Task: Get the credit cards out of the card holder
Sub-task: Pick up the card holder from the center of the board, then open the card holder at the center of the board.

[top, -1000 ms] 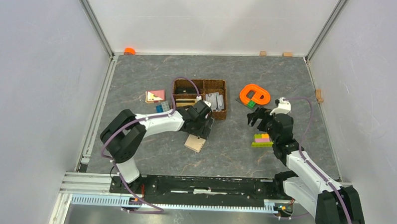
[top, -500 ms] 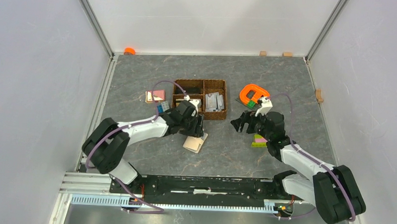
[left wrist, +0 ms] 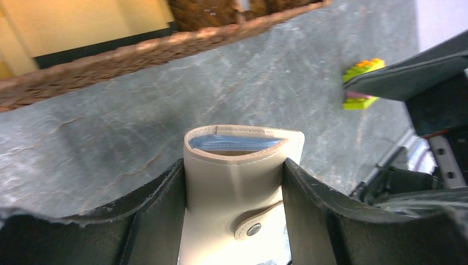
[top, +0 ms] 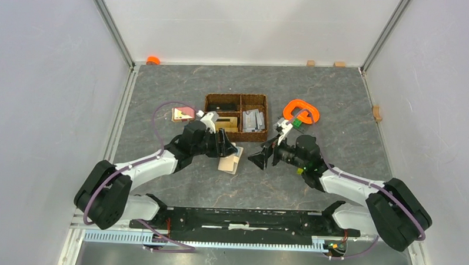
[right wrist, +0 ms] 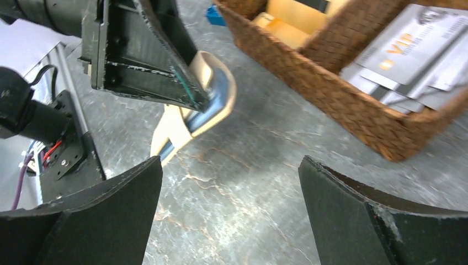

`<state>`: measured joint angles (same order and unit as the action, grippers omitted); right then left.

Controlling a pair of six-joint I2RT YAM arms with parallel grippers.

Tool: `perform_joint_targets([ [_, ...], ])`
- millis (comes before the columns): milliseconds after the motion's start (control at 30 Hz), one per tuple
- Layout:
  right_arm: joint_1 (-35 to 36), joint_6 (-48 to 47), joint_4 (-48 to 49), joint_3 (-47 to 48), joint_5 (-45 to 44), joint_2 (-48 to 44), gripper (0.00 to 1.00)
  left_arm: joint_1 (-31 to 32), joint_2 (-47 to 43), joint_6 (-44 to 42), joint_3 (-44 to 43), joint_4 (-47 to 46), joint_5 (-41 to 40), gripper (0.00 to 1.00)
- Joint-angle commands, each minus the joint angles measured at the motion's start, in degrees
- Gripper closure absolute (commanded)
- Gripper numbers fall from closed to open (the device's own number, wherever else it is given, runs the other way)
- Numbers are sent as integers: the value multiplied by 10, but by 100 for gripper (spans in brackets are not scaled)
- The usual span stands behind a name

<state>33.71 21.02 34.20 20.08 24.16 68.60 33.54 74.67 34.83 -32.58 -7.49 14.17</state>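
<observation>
Left hand [top: 224, 148] has just clamped the card holder [left wrist: 243, 160] across its sides; it was wide open a second ago. Holder is held centre of the top view, up off the worktop [top: 316, 94], just below the basket [top: 249, 137] front wall, mouth tipped up toward my right hand [top: 259, 159]. Right hand swung in from the right, now near the mouth, jaws fully released, holding nothing. Blue edge in the mouth: card or lining, can't tell. My read: holder braced, pull comes next
</observation>
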Motion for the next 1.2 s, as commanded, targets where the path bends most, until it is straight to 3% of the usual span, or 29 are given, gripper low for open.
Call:
perform_joint_targets([
  [0,41,-34,48,31,-2,23,2,-1,-36,47,16,-128,79,47],
  [167,104,-59,56,44,-59,61,2,1,-59,68,47,-189,89,47],
  [400,180,-81,83,49,-152,86,4,20,-50,76,47,-206,73,47],
  [567,185,-64,90,56,-171,110,13,31,-48,75,45,-202,58,46],
  [667,185,-54,104,51,-166,110,13,32,-59,74,50,-194,37,46],
  [833,186,-92,48,60,-191,83,10,32,-86,67,57,-169,-4,45],
  [967,185,-96,87,22,-205,46,6,31,-117,52,51,-101,-65,40],
  [1167,185,-97,119,11,-159,36,5,31,-130,53,59,-112,-64,39],
])
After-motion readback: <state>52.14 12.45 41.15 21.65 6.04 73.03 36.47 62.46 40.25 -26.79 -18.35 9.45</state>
